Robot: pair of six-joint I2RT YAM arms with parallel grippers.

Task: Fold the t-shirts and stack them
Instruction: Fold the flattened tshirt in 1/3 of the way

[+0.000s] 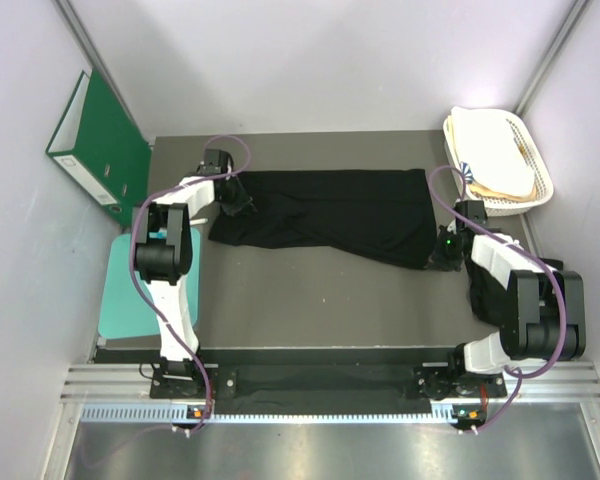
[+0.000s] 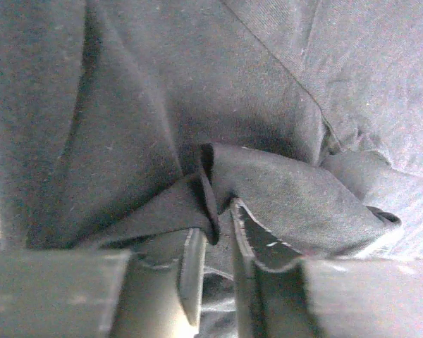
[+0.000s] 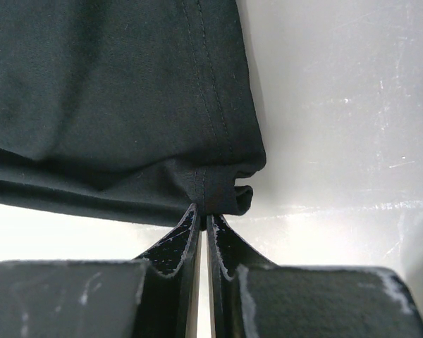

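One black t-shirt (image 1: pixel 330 210) lies spread in a long band across the far half of the table (image 1: pixel 320 300). My left gripper (image 1: pixel 236 200) is at its left end. In the left wrist view the black cloth (image 2: pixel 127 105) fills the frame, and a raised fold of it stands between the fingertips of the left gripper (image 2: pixel 215 225), whose jaws are narrow with a gap still showing. My right gripper (image 1: pixel 442 250) is at the shirt's near right corner. In the right wrist view the right gripper (image 3: pixel 203 215) is shut on the hemmed corner of the t-shirt (image 3: pixel 113 91).
A white plastic basket (image 1: pixel 525 150) with cream cloth stands at the back right corner. A green binder (image 1: pixel 100 140) leans against the left wall, and a teal mat (image 1: pixel 125 290) lies on the table along its left edge.
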